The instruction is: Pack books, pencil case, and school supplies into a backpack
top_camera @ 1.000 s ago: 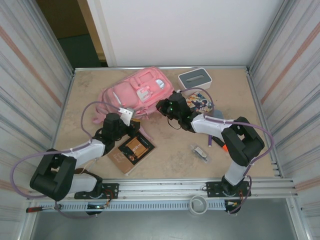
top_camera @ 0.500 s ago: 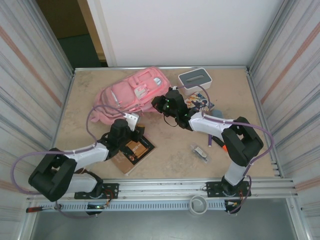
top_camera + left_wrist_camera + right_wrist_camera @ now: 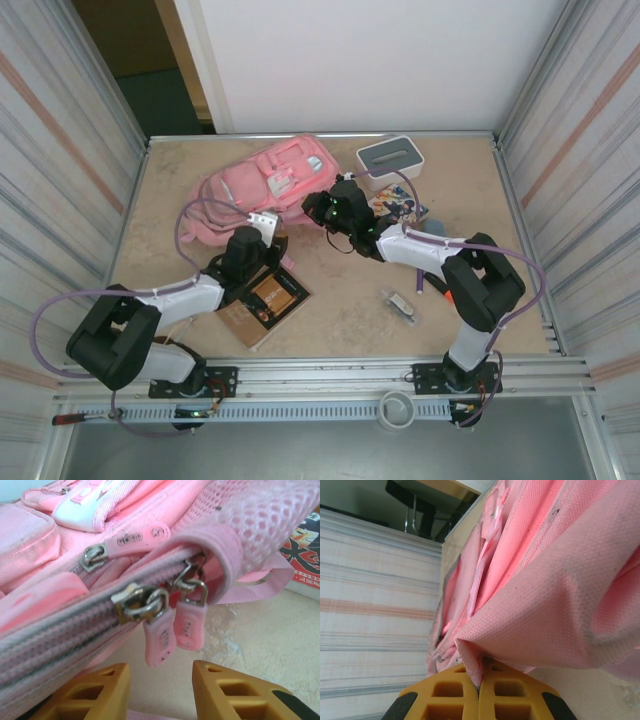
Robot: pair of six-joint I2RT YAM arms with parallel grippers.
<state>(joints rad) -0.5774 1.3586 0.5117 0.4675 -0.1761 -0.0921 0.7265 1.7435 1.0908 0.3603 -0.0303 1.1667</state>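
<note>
Backpack (image 3: 270, 185) near the far edge of the table (image 3: 350, 290).
Right wrist view: right gripper (image 3: 479, 682) pinched together on its pink fabric. Left wrist view: left gripper (image 3: 160, 680) apart, just under two zip pulls (image 3: 172, 630).

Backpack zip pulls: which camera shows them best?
Left wrist. It shows the two pink zip pulls close up, hanging from metal sliders just above the left jaws, which stand apart. Top external shows the whole backpack, the pulls too small to make out. Right wrist shows pink backpack fabric pinched in the shut right jaws.
</note>
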